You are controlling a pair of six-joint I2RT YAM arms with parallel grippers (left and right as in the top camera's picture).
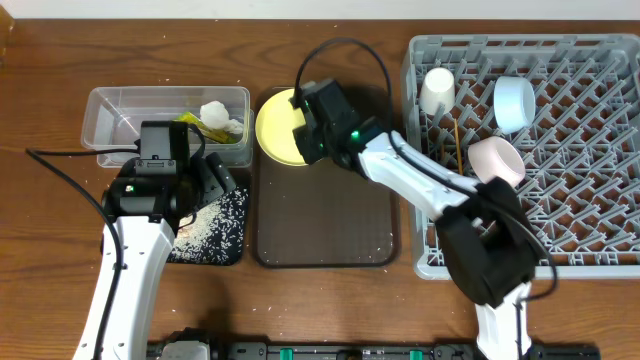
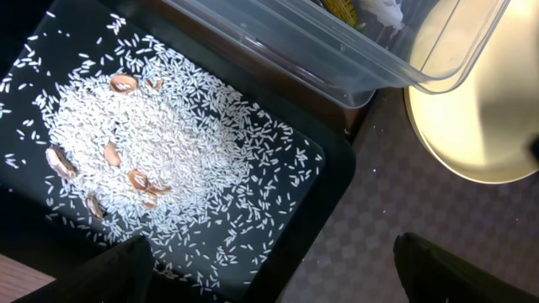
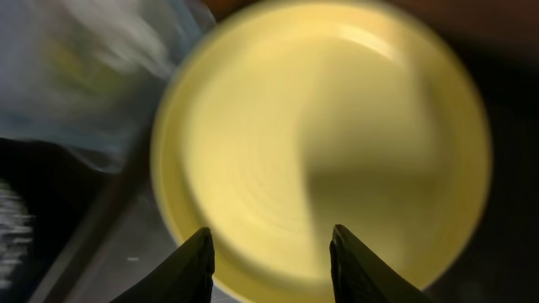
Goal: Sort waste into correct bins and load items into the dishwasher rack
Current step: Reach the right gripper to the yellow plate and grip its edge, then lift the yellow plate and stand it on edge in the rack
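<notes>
— Where is the yellow plate [image 1: 275, 135] sitting right now?

— It is lying flat on the far left corner of the dark serving tray [image 1: 320, 230], just beside the clear tub [image 1: 110, 110]. The right tool [image 3: 269, 231] is hovering directly over it.

— Is that tool gripping the plate?

— No. Its two fingers [image 3: 192, 265] are standing apart with nothing between them, and the plate's face is showing through the gap. The wrist view is blurring, so I cannot tell whether the tips are touching the plate.

— And the left tool [image 2: 271, 244]?

— It is gaping wide and holding nothing, hanging above the far right part of the black tray [image 1: 215, 250]. That tray is carrying a heap of rice [image 2: 160, 151] with a few brownish bits [image 2: 122, 82] mixed in.

— What is lying in the tub?

— A crumpled tissue [image 1: 220, 118] and a yellow-green wrapper [image 1: 195, 125], both towards its right end.

— And the rack [image 1: 520, 40]?

— It is sitting on the right of the counter [image 1: 40, 280]. The white cup [image 1: 437, 90], the light blue bowl [image 1: 513, 103], the pink bowl [image 1: 497, 160] and the chopsticks [image 1: 457, 140] are all resting among its pegs.
</notes>
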